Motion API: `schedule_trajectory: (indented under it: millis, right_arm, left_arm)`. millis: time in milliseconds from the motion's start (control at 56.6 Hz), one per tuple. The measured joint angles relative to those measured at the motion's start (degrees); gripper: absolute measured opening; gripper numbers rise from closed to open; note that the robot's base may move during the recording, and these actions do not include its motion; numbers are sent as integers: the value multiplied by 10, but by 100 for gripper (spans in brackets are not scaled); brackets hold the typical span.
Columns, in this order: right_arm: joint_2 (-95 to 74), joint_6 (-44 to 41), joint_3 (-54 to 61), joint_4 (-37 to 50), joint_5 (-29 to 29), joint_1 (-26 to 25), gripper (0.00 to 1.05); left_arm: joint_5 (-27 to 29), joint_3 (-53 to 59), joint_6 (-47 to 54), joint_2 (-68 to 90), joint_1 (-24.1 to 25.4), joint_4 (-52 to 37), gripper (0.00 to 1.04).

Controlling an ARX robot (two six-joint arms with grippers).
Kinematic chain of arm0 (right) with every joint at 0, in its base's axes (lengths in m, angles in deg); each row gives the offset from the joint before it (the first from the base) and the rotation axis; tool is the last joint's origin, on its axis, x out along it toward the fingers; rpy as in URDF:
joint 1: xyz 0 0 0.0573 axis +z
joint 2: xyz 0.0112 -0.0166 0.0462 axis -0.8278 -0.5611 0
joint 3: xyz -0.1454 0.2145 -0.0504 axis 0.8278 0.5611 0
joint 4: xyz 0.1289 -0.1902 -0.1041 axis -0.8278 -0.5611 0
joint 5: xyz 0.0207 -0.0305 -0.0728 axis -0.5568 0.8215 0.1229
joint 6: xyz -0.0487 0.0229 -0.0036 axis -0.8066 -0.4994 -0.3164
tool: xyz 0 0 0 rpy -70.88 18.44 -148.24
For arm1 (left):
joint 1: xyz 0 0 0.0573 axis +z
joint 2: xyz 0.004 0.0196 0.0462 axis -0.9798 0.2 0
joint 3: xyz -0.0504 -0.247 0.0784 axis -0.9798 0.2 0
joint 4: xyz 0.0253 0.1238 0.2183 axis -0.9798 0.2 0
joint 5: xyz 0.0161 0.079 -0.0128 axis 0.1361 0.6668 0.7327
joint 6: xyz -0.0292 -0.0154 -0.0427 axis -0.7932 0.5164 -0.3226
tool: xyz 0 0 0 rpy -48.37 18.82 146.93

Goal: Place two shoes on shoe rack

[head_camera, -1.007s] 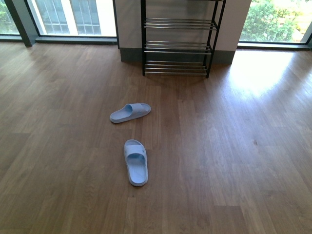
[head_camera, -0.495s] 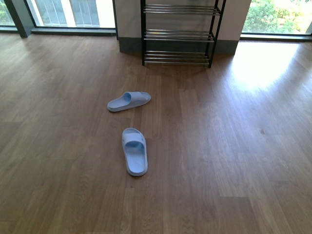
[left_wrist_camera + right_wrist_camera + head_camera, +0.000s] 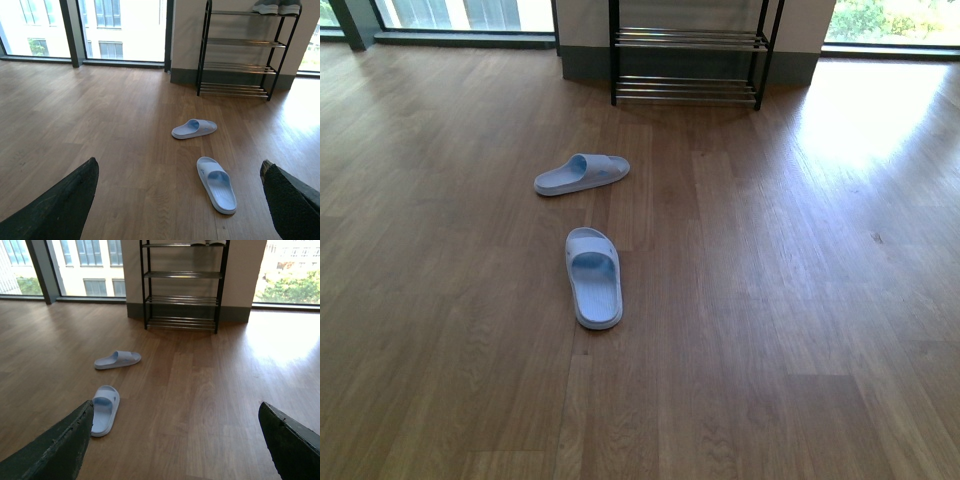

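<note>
Two pale blue slides lie on the wooden floor. The near slide point(image 3: 593, 276) lies lengthwise; it also shows in the left wrist view point(image 3: 216, 184) and the right wrist view point(image 3: 104, 409). The far slide point(image 3: 582, 173) lies crosswise, also in the wrist views point(image 3: 194, 128) point(image 3: 117, 359). The black shoe rack point(image 3: 686, 62) with chrome rods stands against the far wall point(image 3: 240, 50) point(image 3: 182, 286). Grey sneakers point(image 3: 276, 7) sit on its top tier. My left gripper point(image 3: 180, 200) and right gripper point(image 3: 175, 440) are open, empty, above the floor, short of the slides.
Tall windows point(image 3: 47, 27) line the far wall on both sides of the rack. A dark window post point(image 3: 41, 270) stands at the far left. Bright sunlight falls on the floor point(image 3: 865, 110) to the right of the rack.
The front view has shifted: the slides and the rack sit higher in it, and less of the rack's upper tiers shows. The slides have not moved on the floor.
</note>
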Motion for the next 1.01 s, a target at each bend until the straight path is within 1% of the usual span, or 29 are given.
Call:
schedule_trajectory:
  millis: [1007]
  right_arm:
    - [0,0,0,0,0,0,96]
  left_arm:
    - [0,0,0,0,0,0,95]
